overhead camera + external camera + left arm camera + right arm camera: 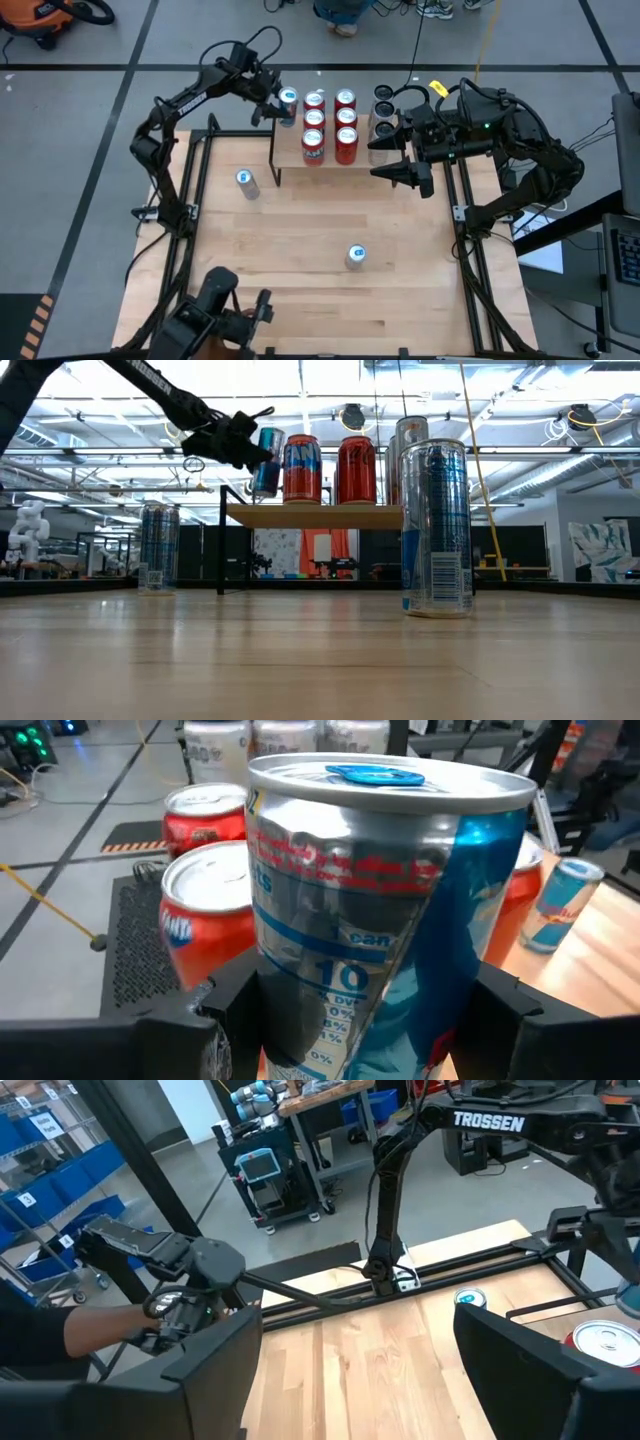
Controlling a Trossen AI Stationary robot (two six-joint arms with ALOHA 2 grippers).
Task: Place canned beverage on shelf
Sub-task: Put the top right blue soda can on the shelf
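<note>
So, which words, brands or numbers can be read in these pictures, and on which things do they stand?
"TROSSEN": on the left arm, white letters, in the right wrist view.
"10": on the blue and silver can held in the left hand; its red lettering is too blurred.
Red cans: white logo, "FANTA" on one.
Table can: print too small.

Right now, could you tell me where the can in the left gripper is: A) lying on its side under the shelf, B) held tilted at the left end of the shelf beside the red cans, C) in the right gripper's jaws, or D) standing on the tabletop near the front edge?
B: the left gripper holds the blue-and-silver can tilted at the left end of the shelf, beside the red cans.
</note>
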